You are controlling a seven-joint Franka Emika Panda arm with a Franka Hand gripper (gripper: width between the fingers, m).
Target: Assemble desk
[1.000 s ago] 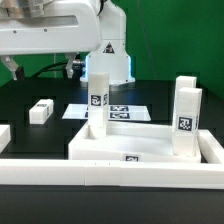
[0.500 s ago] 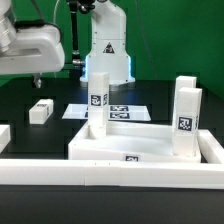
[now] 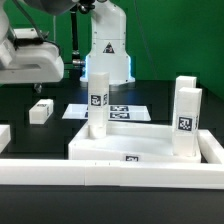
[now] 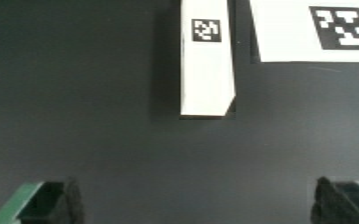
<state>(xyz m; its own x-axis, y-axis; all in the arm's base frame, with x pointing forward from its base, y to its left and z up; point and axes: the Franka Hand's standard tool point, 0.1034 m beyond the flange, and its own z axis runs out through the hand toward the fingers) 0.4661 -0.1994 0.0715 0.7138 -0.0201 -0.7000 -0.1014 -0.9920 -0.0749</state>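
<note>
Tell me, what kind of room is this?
Probably a robot lab. A white robot arm stands on a black table, the white desk top carries square tags, and a green backdrop hangs behind.

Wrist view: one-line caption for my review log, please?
Open fingers hover above a loose tagged white desk leg lying on the black table, beside the marker board.
</note>
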